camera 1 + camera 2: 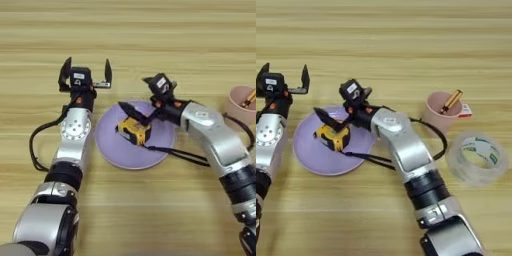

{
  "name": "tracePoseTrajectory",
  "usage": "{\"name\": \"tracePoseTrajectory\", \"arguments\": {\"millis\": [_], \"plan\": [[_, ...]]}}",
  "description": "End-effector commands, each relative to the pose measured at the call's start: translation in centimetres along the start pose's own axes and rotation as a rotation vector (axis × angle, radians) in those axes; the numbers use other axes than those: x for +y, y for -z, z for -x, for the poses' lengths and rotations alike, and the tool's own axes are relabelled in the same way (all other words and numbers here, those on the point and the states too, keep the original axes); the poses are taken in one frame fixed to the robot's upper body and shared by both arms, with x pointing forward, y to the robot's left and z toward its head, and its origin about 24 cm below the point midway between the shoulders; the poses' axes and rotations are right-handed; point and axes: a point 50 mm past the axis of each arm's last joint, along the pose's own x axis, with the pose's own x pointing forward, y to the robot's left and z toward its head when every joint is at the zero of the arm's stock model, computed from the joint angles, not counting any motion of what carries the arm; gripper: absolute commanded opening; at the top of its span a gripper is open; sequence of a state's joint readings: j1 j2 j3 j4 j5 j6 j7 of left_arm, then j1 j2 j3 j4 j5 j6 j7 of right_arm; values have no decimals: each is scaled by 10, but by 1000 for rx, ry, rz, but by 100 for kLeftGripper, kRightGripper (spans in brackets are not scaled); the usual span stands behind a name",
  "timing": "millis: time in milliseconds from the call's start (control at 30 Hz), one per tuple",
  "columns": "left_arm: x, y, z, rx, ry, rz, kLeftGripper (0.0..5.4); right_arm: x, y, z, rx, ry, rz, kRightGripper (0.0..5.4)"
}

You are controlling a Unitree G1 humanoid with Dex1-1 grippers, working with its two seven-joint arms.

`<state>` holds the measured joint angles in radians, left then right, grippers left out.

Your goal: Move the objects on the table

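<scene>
Right fingers [131,114]: reaching over the plate from the right, spread apart; one black finger lies just above the tape measure and the other points up behind the wrist. I cannot tell whether the low one touches it.
Left fingers [85,73]: spread wide, holding nothing, above the bare surface just up and left of the plate.
Tape measure [134,131]: yellow and black, lying on the plate near its middle, its black strap [172,151] trailing off the plate's right edge onto the surface.
Plate [112,145]: round, lavender, flat on the surface between my two arms.
Tape roll [479,156]: wide and clear, lying flat well to the right of the plate.
Cup [437,116]: pink, standing beyond the roll, with a brown stick-like thing leaning inside.
Surface [150,30]: light wood with long plank lines.
</scene>
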<state>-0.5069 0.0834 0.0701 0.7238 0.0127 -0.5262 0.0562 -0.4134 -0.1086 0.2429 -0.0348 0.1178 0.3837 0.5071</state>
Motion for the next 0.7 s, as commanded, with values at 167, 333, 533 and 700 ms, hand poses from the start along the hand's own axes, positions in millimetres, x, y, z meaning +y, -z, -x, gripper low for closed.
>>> {"name": "tracePoseTrajectory", "arguments": {"millis": [167,333,533,700], "plan": [[-4,-1,-3,0,14,-10,540,-20,-27,51,-93,173,70,538],[-6,-2,-3,-1,13,-10,540,-28,-44,90,-144,275,122,538],[-8,-2,-3,-1,14,-10,540,-58,-52,162,-121,547,238,538],[-9,-2,-4,0,14,-11,540,-77,-49,204,-79,722,242,538]]}}
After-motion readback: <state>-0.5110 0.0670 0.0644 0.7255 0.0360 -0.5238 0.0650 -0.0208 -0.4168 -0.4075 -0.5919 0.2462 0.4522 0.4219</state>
